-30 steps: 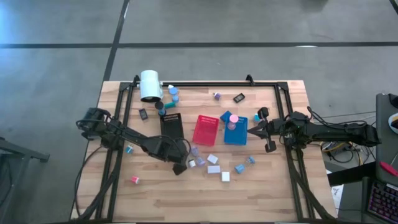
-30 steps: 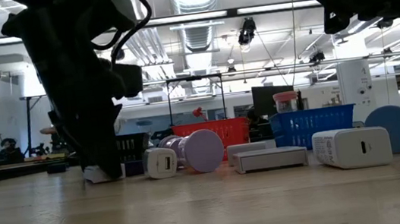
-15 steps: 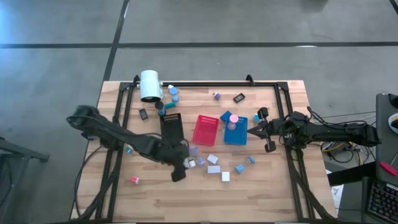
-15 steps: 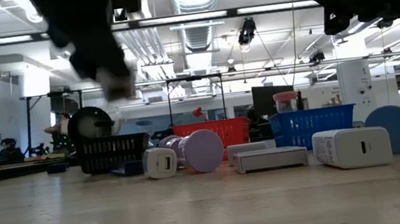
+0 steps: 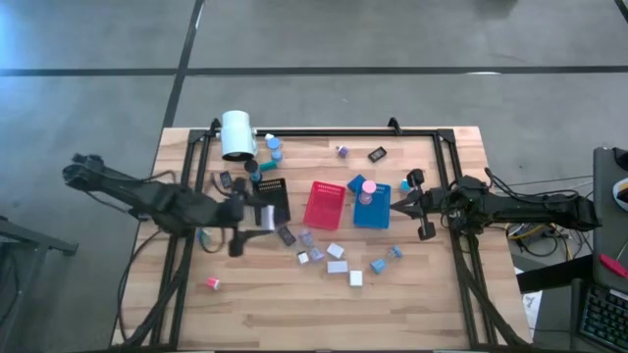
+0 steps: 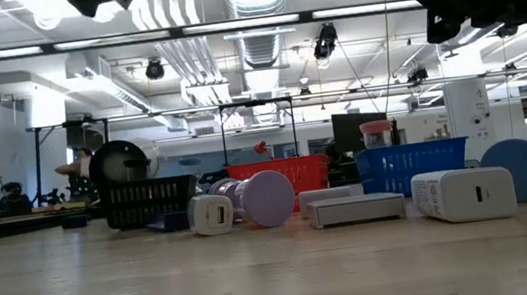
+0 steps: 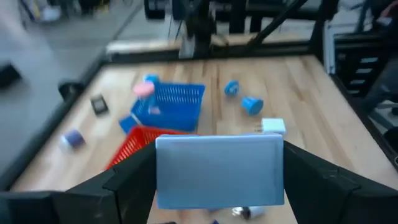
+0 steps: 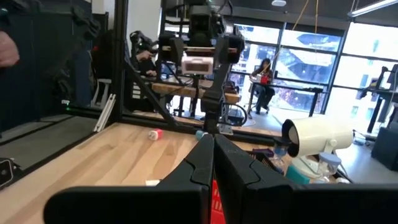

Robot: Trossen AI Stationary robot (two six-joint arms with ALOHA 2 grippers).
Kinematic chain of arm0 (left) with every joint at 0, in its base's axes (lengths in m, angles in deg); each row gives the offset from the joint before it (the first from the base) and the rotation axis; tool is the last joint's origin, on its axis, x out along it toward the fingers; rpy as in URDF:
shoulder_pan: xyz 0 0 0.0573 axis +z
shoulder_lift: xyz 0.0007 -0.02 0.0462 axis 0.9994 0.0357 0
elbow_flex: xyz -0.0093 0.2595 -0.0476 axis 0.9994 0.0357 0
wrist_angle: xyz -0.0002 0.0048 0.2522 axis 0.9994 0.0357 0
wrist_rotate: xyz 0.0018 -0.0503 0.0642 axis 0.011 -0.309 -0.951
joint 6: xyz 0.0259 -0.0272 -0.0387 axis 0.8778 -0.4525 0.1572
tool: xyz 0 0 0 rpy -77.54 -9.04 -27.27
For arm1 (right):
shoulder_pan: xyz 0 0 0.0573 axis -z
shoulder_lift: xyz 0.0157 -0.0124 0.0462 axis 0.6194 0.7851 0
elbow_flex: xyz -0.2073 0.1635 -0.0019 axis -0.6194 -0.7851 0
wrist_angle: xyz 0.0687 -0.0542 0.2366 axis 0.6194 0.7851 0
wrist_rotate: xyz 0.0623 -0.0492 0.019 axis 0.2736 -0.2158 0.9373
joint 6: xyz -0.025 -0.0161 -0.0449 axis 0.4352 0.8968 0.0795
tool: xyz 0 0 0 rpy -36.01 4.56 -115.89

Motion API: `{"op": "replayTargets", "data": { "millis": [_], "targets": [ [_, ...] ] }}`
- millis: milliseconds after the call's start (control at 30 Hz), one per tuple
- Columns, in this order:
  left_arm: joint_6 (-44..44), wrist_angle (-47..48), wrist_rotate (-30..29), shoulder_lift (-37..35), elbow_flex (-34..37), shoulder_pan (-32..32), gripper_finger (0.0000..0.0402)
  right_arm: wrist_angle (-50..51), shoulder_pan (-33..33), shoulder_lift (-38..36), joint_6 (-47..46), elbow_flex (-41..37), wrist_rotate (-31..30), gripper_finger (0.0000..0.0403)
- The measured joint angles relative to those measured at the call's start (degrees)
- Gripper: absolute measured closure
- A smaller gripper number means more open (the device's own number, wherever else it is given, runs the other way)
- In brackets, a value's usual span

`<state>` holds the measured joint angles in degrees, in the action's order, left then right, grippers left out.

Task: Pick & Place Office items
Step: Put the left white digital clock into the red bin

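Aloft over the table's left half, the left gripper (image 5: 247, 218) was seen grasping a pale grey-white block (image 7: 219, 169), its long axis set crosswise between the two dark fingers (image 7: 127, 180) — a wide grip, not an empty one. By the overhead view the held piece hung just beside the black tray (image 5: 272, 199), with the red tray (image 5: 325, 205) and the blue tray (image 5: 372, 204) farther toward the right arm; the left arm was plainly the nearer to the black one. A short swing toward that tray was judged to be what the coming move called for, though which tray was meant could not be told.

The remaining office items (image 5: 337, 266) were left scattered on the bare wood in front of the trays, near the table's middle. The right gripper (image 5: 394, 206) was held clenched on nothing, just beside the blue tray.

The left wrist view best showed the block itself between the fingers — from above it was little more than a pale smear. The low view gave the loose pieces (image 6: 466, 193) standing on the boards and only a dark scrap of the left arm at its upper edge.
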<state>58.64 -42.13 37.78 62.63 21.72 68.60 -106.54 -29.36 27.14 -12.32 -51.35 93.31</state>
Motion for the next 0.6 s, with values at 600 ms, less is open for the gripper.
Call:
{"op": "replayTargets", "data": {
  "millis": [600],
  "targets": [
    [4.3, -28.0, 5.8, -32.7, 37.1, 3.9, 0.0112, -0.1, 0.0, 0.0, 0.3, 0.0, -0.1, 0.0394]
  ]
}}
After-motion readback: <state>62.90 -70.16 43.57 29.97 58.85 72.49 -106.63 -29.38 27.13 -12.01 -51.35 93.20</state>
